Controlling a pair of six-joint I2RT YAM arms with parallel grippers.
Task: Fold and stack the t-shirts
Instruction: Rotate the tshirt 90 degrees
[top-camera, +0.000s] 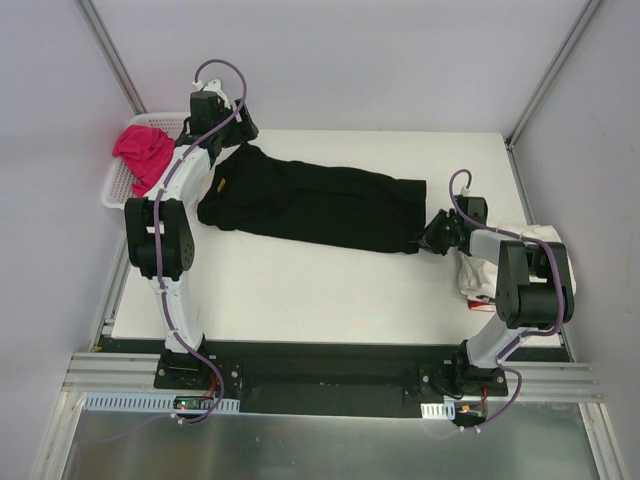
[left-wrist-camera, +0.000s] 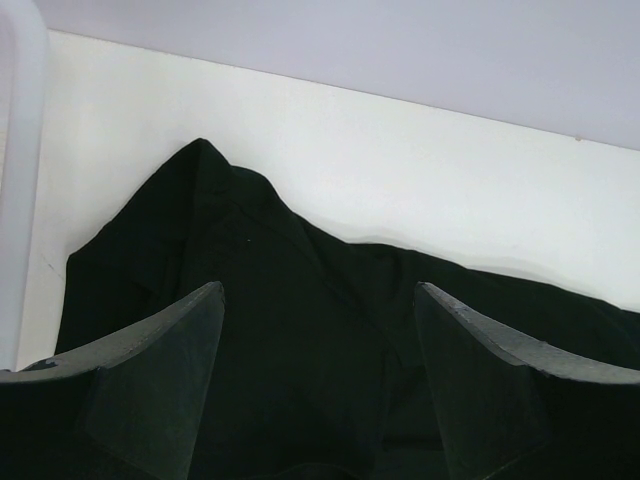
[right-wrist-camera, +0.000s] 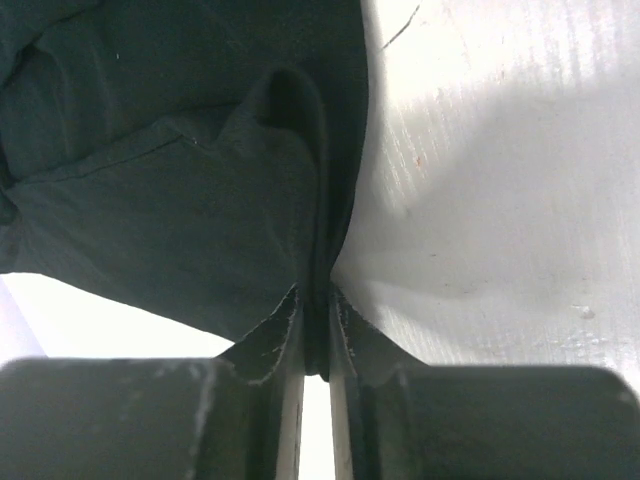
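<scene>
A black t-shirt (top-camera: 320, 205) lies folded lengthwise across the white table, running from upper left to right. My left gripper (top-camera: 236, 128) hovers over its upper-left corner, and in the left wrist view the gripper (left-wrist-camera: 318, 340) is open with black cloth (left-wrist-camera: 270, 290) below the fingers. My right gripper (top-camera: 428, 237) is at the shirt's right end. In the right wrist view it (right-wrist-camera: 316, 310) is shut on a pinched fold of the black t-shirt (right-wrist-camera: 180, 190). A bright pink t-shirt (top-camera: 145, 152) sits in the basket. A cream-white t-shirt (top-camera: 488, 270) lies under the right arm.
A white mesh basket (top-camera: 118, 190) stands at the table's left edge beside the left arm. Its rim (left-wrist-camera: 18, 180) shows at the left of the left wrist view. Grey walls close in the back and sides.
</scene>
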